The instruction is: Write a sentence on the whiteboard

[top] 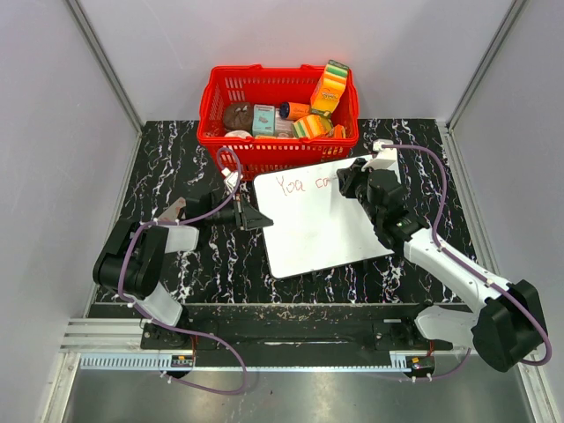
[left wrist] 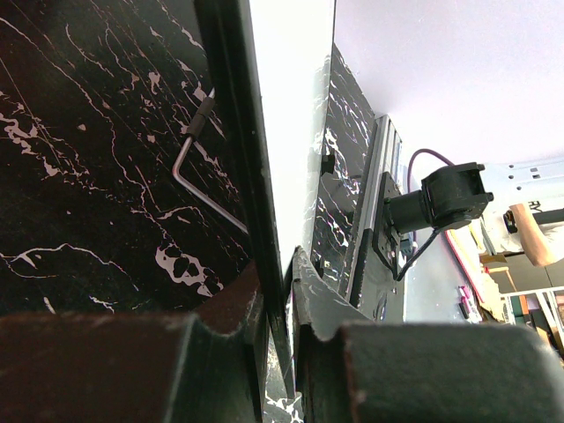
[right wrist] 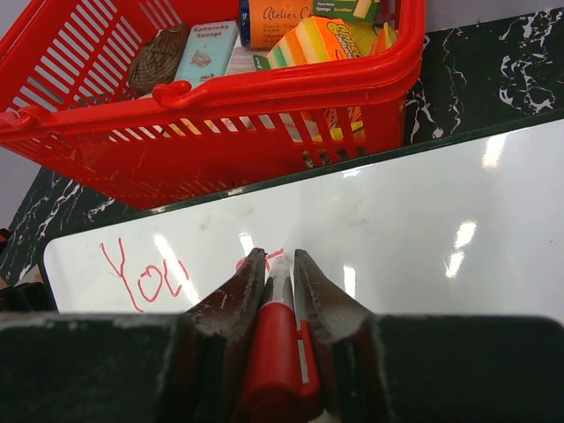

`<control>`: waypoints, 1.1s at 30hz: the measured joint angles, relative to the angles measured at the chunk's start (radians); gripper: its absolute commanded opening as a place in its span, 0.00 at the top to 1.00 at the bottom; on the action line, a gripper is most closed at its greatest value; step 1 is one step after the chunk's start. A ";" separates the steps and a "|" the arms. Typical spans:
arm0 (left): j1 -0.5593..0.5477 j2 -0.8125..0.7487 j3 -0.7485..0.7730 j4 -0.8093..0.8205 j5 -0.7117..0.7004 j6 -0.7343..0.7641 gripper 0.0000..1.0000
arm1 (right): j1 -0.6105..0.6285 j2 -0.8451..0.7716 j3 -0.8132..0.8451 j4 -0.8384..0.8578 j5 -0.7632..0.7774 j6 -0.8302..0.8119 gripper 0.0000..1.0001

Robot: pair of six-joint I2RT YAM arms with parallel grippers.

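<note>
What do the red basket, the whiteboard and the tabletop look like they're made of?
The basket: glossy moulded plastic, judging by its slotted walls. The whiteboard: smooth coated sheet, gloss shown by light glints; core unclear. The tabletop: black with white veins, marble or a printed look-alike.

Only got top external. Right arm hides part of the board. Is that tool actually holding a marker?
Observer: Yes. In the right wrist view the right tool is shut on a red marker, clamped between both fingers.
Operator: Tip down?
Observer: The tip sits at the whiteboard surface, beside a red stroke of the sentence just right of "You". I can't confirm contact.
Operator: Other arm, gripping or resting?
Observer: In the left wrist view the left tool pinches the board's edge, one finger on each face.
</note>
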 measured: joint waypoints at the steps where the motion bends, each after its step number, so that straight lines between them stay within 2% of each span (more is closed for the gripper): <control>1: 0.000 0.000 0.000 0.000 0.000 0.000 1.00 | 0.000 0.000 0.000 0.000 0.000 0.000 1.00; 33: 0.000 0.000 0.000 0.000 0.000 0.000 1.00 | -0.002 -0.063 -0.053 -0.017 0.002 0.001 1.00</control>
